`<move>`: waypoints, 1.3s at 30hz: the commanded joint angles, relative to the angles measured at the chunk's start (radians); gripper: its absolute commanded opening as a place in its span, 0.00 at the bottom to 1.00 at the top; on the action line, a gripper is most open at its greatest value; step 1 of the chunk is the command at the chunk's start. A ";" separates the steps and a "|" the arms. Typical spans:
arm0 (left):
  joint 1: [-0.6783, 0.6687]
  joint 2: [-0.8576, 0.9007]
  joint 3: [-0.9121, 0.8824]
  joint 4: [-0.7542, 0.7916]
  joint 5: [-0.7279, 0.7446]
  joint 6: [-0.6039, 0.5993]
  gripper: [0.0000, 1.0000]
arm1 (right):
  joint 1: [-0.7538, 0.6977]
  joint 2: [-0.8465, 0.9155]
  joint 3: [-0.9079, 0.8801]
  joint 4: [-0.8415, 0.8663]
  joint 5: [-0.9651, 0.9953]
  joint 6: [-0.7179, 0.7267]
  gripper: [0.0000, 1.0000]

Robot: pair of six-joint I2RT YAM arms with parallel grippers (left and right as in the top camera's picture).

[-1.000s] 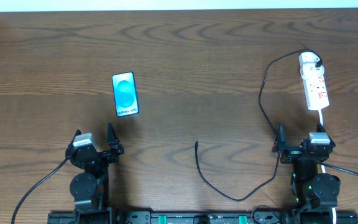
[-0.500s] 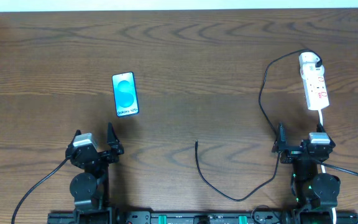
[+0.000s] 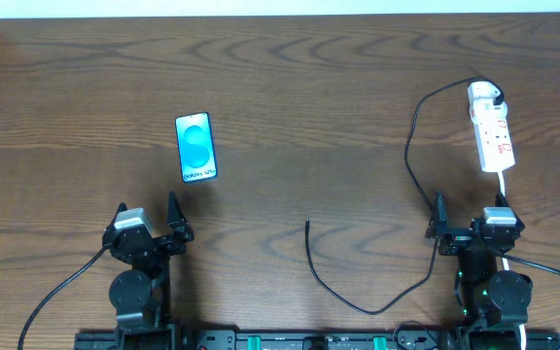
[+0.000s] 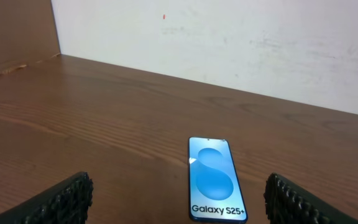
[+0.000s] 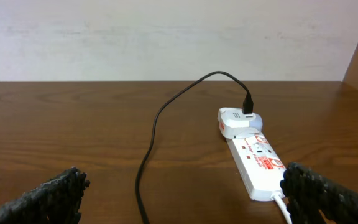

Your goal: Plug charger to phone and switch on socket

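The phone (image 3: 196,147) lies flat at mid-left, blue screen up, and shows ahead of the left gripper in the left wrist view (image 4: 215,180). The black charger cable (image 3: 411,146) runs from a white adapter (image 3: 483,95) plugged into the white socket strip (image 3: 494,139), down past the right gripper, and ends in a loose plug tip (image 3: 307,224) at centre. The strip (image 5: 257,160), adapter (image 5: 235,122) and cable (image 5: 151,146) show in the right wrist view. My left gripper (image 3: 148,218) and right gripper (image 3: 470,209) are both open and empty near the front edge.
The strip's white cord (image 3: 507,185) runs down toward the right arm. A pale wall (image 4: 229,43) bounds the table's far side. A brown board (image 4: 17,31) stands at the far left.
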State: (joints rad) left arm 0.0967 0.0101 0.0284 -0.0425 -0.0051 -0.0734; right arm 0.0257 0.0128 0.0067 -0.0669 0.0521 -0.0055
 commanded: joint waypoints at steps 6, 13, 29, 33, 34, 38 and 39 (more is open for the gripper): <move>0.005 -0.006 -0.024 -0.031 -0.005 0.013 0.88 | 0.008 -0.008 -0.001 -0.005 -0.006 -0.011 0.99; 0.005 -0.006 -0.024 -0.031 -0.005 0.013 0.88 | 0.027 -0.002 -0.001 -0.005 -0.006 -0.011 0.99; 0.005 -0.006 -0.024 -0.031 -0.004 0.010 0.88 | 0.034 0.000 -0.001 -0.005 -0.006 -0.011 0.99; 0.005 -0.006 -0.024 -0.031 0.003 0.008 0.88 | 0.034 0.000 -0.001 -0.005 -0.006 -0.011 0.99; 0.005 -0.006 -0.024 -0.031 0.003 0.009 0.88 | 0.034 0.000 -0.001 -0.005 -0.006 -0.011 0.99; 0.004 -0.006 -0.022 -0.032 0.033 0.009 0.88 | 0.034 0.000 -0.001 -0.005 -0.006 -0.011 0.99; 0.004 -0.006 -0.021 -0.032 0.038 0.009 0.88 | 0.034 0.000 -0.001 -0.005 -0.006 -0.011 0.99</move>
State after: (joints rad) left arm 0.0967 0.0101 0.0284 -0.0433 0.0059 -0.0734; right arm 0.0513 0.0128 0.0067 -0.0669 0.0517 -0.0055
